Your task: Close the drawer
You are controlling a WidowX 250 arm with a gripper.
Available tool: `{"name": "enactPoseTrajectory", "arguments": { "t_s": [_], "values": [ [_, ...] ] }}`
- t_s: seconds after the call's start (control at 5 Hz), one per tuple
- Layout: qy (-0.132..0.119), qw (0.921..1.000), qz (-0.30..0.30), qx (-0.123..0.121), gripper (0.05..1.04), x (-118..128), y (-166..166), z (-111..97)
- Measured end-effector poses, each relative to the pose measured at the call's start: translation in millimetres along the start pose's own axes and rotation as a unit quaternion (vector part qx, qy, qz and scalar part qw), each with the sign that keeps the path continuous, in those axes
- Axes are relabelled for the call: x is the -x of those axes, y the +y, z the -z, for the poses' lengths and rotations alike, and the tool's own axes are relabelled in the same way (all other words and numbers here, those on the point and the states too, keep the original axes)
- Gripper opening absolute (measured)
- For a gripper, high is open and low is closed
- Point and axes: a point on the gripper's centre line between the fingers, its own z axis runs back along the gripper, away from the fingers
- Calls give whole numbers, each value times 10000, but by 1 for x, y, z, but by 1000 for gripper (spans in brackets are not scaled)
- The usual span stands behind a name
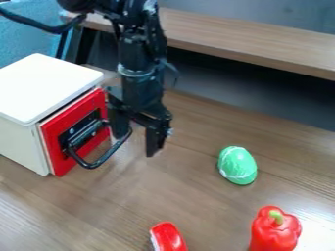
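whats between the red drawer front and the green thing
In the camera view: the black handle, the end effector, then bare wooden tabletop before the green thing.

Shows red on the drawer front (54, 136), black on its handle (92, 164), white on the cabinet (42, 88) behind; rightward of the front, white-streaked green on the oval toy (239, 164), red on the pepper (270, 234).

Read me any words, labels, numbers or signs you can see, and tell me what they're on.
No text can be read anywhere.
White cabinet and red drawer front: no lettering to be made out.
Green toy: white streaks, not letters.
Robot arm: pale marks, too small to tell if they're writing.
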Motion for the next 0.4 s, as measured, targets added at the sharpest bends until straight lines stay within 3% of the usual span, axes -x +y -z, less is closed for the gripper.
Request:
{"name": "enactPoseTrajectory", "arguments": {
  "t_s": [0.2,0.4],
  "values": [
    [-84,9996,167,201,998,0,-17,-10],
    [-396,9976,326,457,998,-1,-32,-34]
  ]
}}
